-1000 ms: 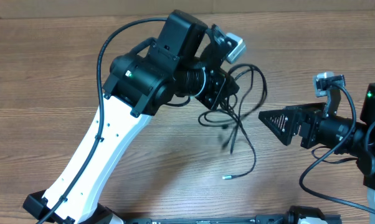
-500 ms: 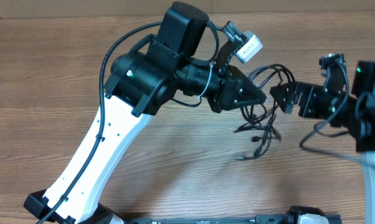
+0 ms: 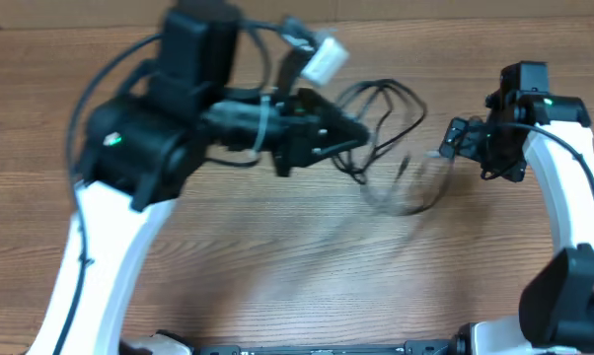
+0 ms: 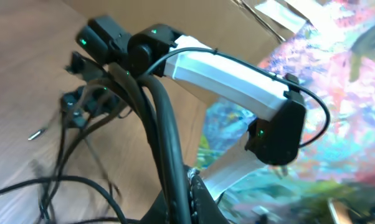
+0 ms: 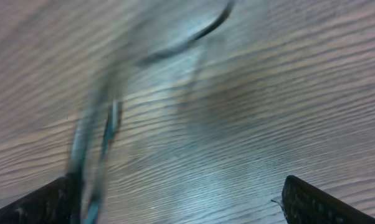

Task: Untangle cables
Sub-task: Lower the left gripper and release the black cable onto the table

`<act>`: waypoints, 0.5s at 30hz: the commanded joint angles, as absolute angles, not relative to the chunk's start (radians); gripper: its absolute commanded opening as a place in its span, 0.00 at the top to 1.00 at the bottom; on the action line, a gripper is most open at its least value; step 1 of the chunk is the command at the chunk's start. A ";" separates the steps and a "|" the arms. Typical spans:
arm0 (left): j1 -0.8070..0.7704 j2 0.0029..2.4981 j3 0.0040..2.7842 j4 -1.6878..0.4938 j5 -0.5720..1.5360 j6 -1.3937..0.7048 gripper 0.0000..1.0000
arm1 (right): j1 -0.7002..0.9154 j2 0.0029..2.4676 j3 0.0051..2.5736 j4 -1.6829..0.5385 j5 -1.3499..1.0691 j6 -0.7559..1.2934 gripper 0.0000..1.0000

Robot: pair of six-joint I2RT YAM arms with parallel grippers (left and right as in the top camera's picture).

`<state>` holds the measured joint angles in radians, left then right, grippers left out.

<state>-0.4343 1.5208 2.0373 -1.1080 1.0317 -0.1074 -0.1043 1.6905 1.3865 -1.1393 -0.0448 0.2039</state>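
Overhead view was heavily motion-blurred. The left gripper [image 3: 359, 132] sat over the middle of the table [image 3: 277, 261], toward the far side, pointing right. Its claw was pinched tight on the cables [image 3: 384, 87]. From that pinch the black cords fanned out to the right as a few open loops. A fainter, smeared loop hung lower toward the near side, between the two grippers. The cords looked lifted off the wood; I could not tell whether any touched it.

The left wrist view confirmed the grip. Several strands of the cables [image 4: 164, 127] rose straight out of the closed claw at the bottom edge, bunched close together. Thinner strands spread off to the left. One small plug [image 4: 35, 133] showed at a strand end over the wood. The white right arm [image 4: 225, 70] crossed the top of this view.

The right gripper [image 3: 456, 144] sat just right of the loops, pointing almost straight down. I could not tell from overhead whether it touched them. In the right wrist view the right claw [image 5: 178, 186] was spread wide. Its two dark fingers sat at the bottom corners, with wood grain and blurred cable between them. Blurred cable streaks [image 5: 95, 134] ran down beside the finger in the left corner. Contact there was unclear.
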 commanded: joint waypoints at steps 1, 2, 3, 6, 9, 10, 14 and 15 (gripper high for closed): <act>-0.339 1.463 2.050 -1.171 0.968 -0.059 0.96 | -0.107 1.717 1.386 -1.140 -0.022 0.237 0.00; -0.323 1.459 2.050 -1.192 0.932 -0.059 0.96 | -0.107 1.718 1.386 -1.139 -0.028 0.237 0.00; -0.314 1.458 2.050 -1.214 0.888 -0.059 0.96 | -0.107 1.718 1.386 -1.139 -0.029 0.237 0.00; -0.313 1.460 2.049 -1.283 0.744 -0.060 0.96 | -0.107 1.718 1.386 -1.145 -0.031 0.237 0.00; -0.313 1.462 2.049 -1.304 0.718 -0.059 0.96 | -0.107 1.718 1.386 -1.152 -0.041 0.237 0.00; -0.313 1.462 2.049 -1.303 0.707 -0.060 0.96 | -0.107 1.718 1.386 -1.154 -0.054 0.236 0.00; -0.316 1.462 2.049 -1.264 0.664 -0.138 0.96 | -0.107 1.715 1.387 -1.156 -0.068 0.235 0.00; -0.318 1.462 2.050 -1.244 0.690 -0.138 0.96 | -0.107 1.715 1.387 -1.156 -0.074 0.233 0.00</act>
